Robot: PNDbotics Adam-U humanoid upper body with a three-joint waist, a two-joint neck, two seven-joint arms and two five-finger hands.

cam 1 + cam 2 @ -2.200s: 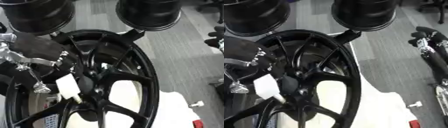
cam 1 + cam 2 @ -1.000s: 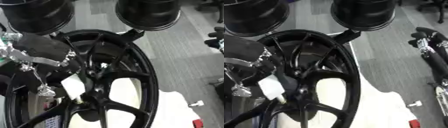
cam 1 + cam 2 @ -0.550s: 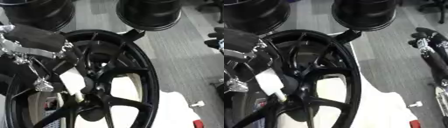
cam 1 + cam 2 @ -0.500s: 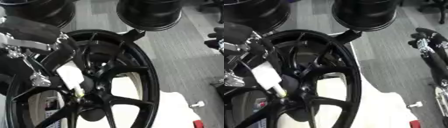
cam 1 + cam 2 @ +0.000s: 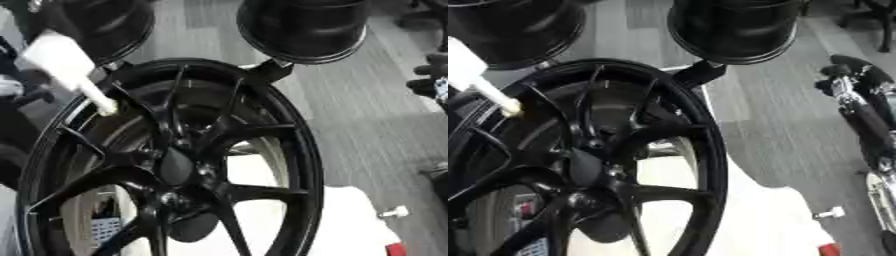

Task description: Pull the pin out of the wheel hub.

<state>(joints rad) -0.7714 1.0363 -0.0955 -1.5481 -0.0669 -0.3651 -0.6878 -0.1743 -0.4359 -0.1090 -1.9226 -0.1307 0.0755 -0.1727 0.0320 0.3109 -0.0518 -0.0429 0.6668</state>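
A black multi-spoke wheel [image 5: 289, 150] lies face up in front of me, and its hub [image 5: 175, 167] shows no pin in it. The white pin [image 5: 61, 62], thick with a thin pale tip [image 5: 105, 106], hangs in the air over the wheel's upper left rim, tip pointing down and to the right. My left hand [image 5: 16, 90] is a blur at the left edge and holds the pin's upper end. At the right edge my right hand [image 5: 852, 95] rests idle, fingers up and relaxed, well away from the wheel.
Two more black wheels [image 5: 302, 27] [image 5: 87, 25] stand behind. A white cloth-like surface [image 5: 350, 220] lies under the wheel, with a small white part [image 5: 394, 212] and a red piece [image 5: 394, 249] at the lower right. Grey floor stretches to the right.
The left hand has carried the white pin up and to the left, away from the hub to above the rim. The right hand has stayed put.
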